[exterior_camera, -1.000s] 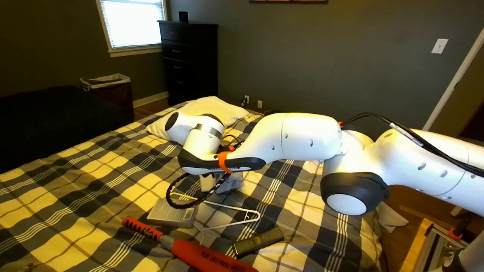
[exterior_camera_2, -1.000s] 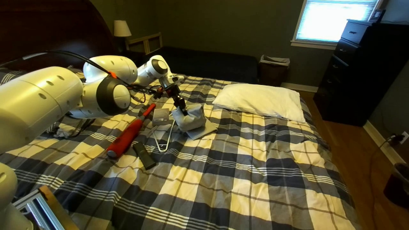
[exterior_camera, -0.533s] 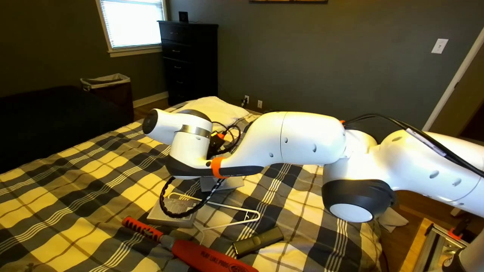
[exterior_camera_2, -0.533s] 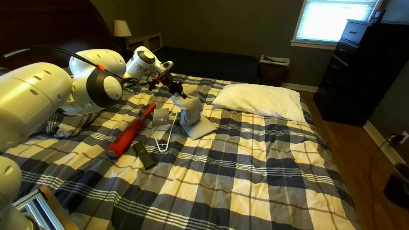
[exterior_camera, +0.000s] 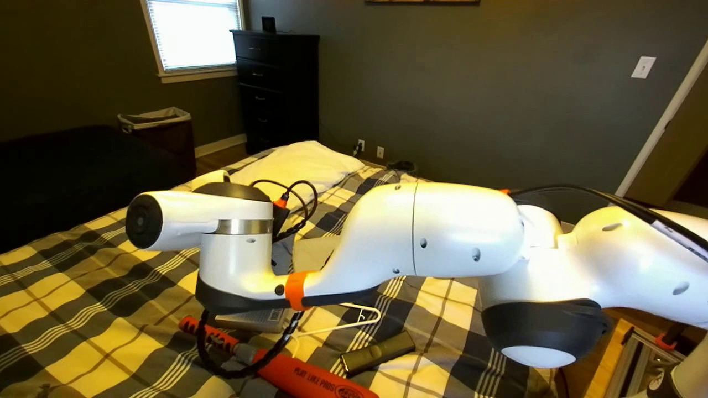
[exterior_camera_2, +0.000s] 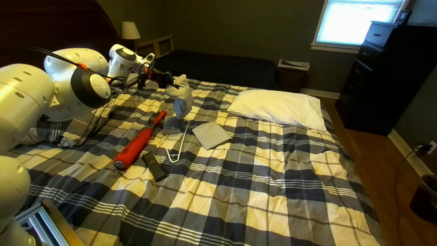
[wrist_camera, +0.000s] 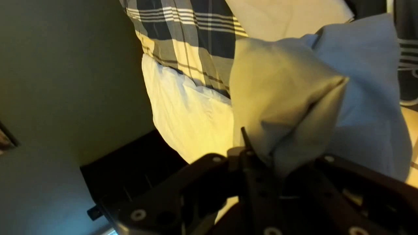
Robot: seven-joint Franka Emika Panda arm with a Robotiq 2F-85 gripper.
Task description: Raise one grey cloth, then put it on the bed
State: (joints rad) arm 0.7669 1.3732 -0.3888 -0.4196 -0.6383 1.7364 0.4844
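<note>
The rumpled grey cloth (exterior_camera_2: pixel 182 99) hangs in the air above the bed (exterior_camera_2: pixel 273 205), its lower end loose over a small grey box. My gripper (exterior_camera_2: pixel 174 85) is shut on its upper part. In the wrist view the gripper (wrist_camera: pixel 277 160) pinches a fold of the grey cloth (wrist_camera: pixel 281 81), and the rest spreads out beyond the fingers, partly in bluish shade. In an exterior view the arm hides the gripper, and the plaid bed (exterior_camera: pixel 83 276) shows below it.
A flat folded grey cloth (exterior_camera_2: pixel 211 135) lies on the bed beside a white hanger (exterior_camera_2: pixel 174 159). Near these are the grey box (exterior_camera_2: pixel 171 125), a red bat (exterior_camera_2: pixel 136 147) and a dark handheld case (exterior_camera_2: pixel 154 166). A white pillow (exterior_camera_2: pixel 278 107) rests farther back.
The gripper has risen and drawn back toward the robot's base with the grey cloth. The cloth has come up off the flat folded one, which now shows whole.
</note>
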